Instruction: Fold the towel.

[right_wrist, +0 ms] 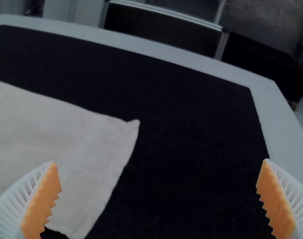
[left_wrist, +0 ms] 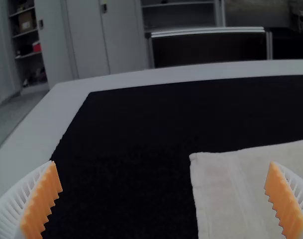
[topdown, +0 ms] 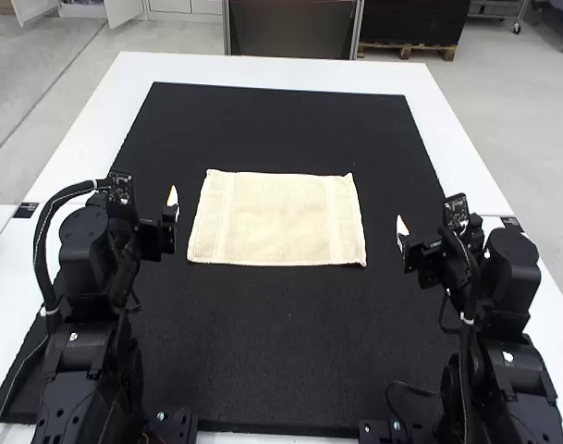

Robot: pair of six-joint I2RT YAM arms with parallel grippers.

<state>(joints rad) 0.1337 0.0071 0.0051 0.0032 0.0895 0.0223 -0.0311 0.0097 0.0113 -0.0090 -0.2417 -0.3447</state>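
A cream towel (topdown: 277,219) lies spread flat on the black mat, its long sides running left to right. The left gripper (topdown: 173,205) is held off the towel's left side, not touching it; in its wrist view that gripper (left_wrist: 163,199) has its fingers wide apart, with the towel (left_wrist: 241,194) beyond. To the right of the towel is the right gripper (topdown: 402,231), also apart from it. The right wrist view gives this gripper (right_wrist: 161,199) as open with nothing held, and one end of the towel (right_wrist: 91,159) in sight.
The black mat (topdown: 290,351) covers most of the white table (topdown: 142,79), whose rim shows along the far side and both sides. Mat surface surrounds the towel. Both arms stand at the near corners.
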